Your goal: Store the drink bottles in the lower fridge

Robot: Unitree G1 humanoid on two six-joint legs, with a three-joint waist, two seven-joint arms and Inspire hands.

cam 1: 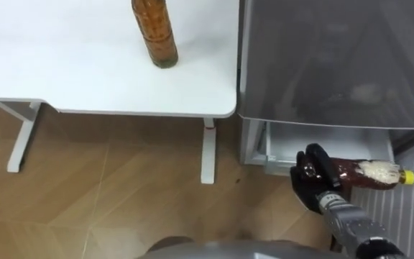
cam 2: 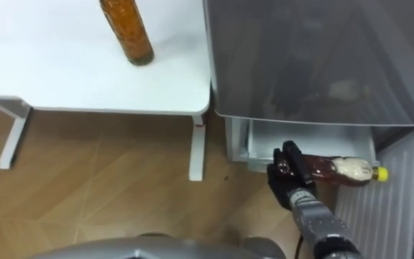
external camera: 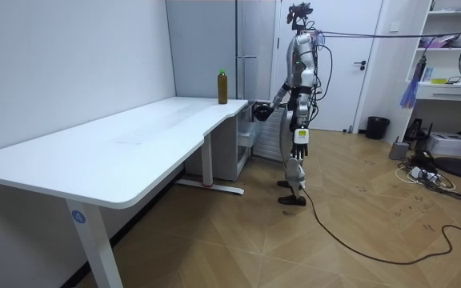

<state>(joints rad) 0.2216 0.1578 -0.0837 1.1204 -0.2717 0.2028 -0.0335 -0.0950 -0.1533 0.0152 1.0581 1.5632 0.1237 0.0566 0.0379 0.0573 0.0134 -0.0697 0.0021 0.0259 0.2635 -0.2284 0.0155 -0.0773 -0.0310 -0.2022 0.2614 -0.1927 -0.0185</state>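
Gripping stiff, slick, probably heavy bottle at its base end with right hand fingers curled round, before lower fridge.

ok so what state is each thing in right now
held bottle: capped, lying sideways in the right hand, at the lower fridge opening
right hand: fingers curled round that bottle
table bottle: upright, capped, on the table
lower fridge: open
upper fridge door: shut
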